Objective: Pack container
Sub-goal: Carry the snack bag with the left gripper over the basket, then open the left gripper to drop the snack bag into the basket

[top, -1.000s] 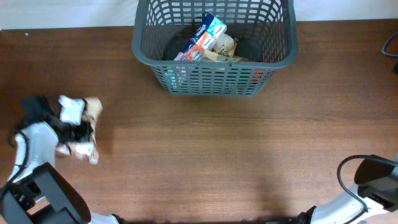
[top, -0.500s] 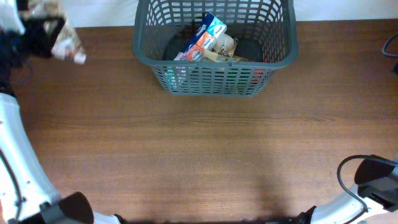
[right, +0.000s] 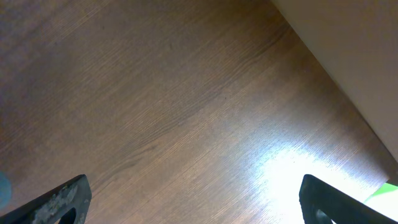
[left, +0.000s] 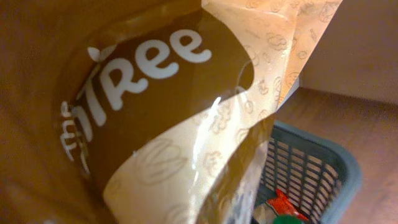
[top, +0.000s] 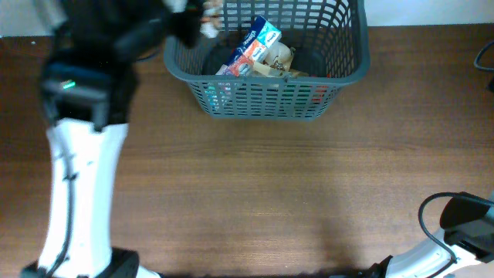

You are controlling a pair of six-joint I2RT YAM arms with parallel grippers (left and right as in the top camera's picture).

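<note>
Overhead, the left arm runs up the left side of the brown wooden table (top: 270, 177). Its left gripper (top: 187, 17) sits at the far-left corner of the large dark grey plastic basket with lattice-slotted sides (top: 266, 99), which stands at the far middle of the table. The jaws are pinched tight on a brown and cream glossy snack packet (top: 210, 9). It is carried high, I'd say, so that it clears the thick rim before release. The packet hangs just over that corner, though blur makes the exact edge hard to call. A blue, white and red packet (top: 253, 42) leans among other goods inside. The right arm (top: 455, 228) rests at the near-right corner, well apart from the basket.

From the left wrist, the snack packet (left: 155, 112) fills nearly everything and hides the fingers. The basket (left: 311, 168) shows below and to the right, with something red and green inside.

From the right wrist, the right gripper (right: 193, 202) hangs over bare table, its fingers spread wide with nothing between them. It looks parked clear of the work.
</note>
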